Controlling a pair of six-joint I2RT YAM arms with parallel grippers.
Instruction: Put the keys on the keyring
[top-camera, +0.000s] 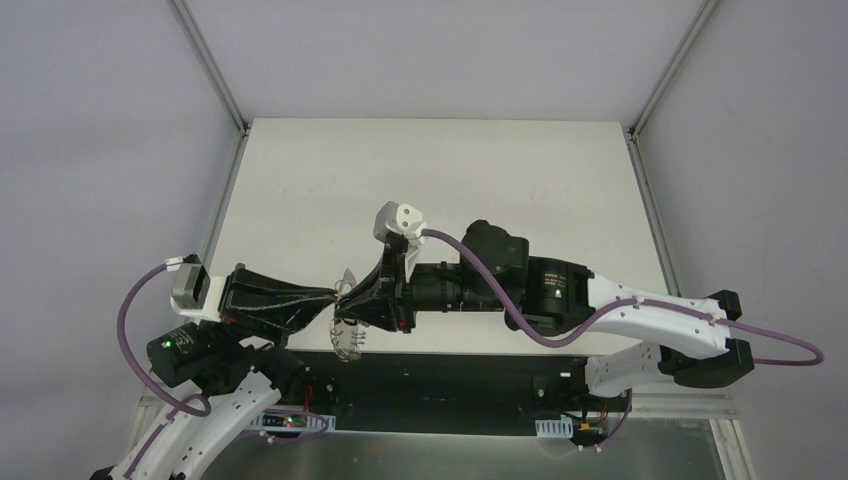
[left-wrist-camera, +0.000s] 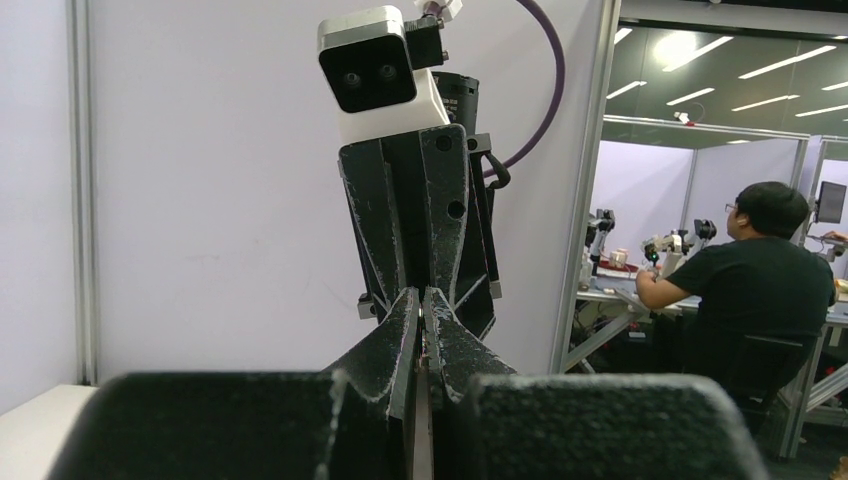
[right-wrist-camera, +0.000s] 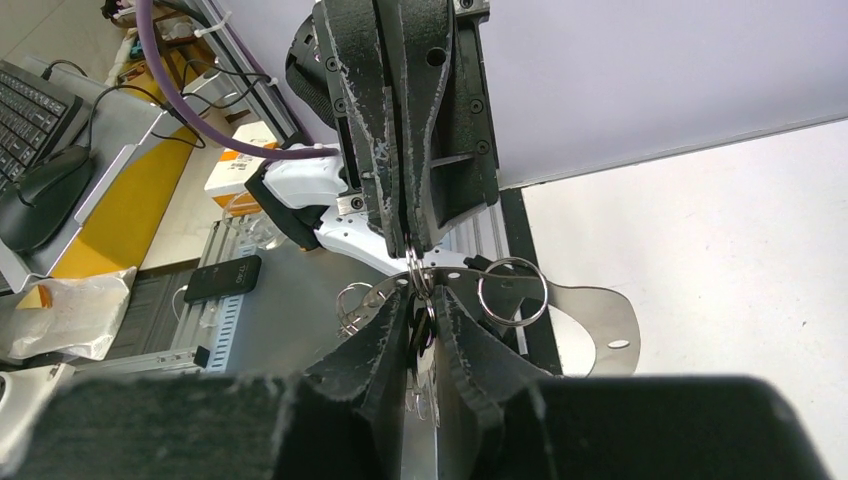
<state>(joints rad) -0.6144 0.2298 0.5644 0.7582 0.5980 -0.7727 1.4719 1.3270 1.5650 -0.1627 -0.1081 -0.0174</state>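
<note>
My two grippers meet tip to tip above the table's near edge. My left gripper (top-camera: 338, 293) comes in from the left and is shut on a small split ring (right-wrist-camera: 412, 264) at the rim of the keyring (right-wrist-camera: 600, 312), a flat grey metal loop with holes. The keyring hangs below the tips (top-camera: 348, 335) with small silver pieces on it. My right gripper (right-wrist-camera: 422, 300) is closing at that same small ring. In the left wrist view my left fingers (left-wrist-camera: 395, 345) are pressed together. No blue-headed key shows.
A larger loose split ring (right-wrist-camera: 512, 292) hangs on the keyring right of my fingertips, and more small rings (right-wrist-camera: 352, 305) hang at its left. The white table (top-camera: 430, 180) stretches behind the grippers. The black base rail (top-camera: 450, 385) lies under them.
</note>
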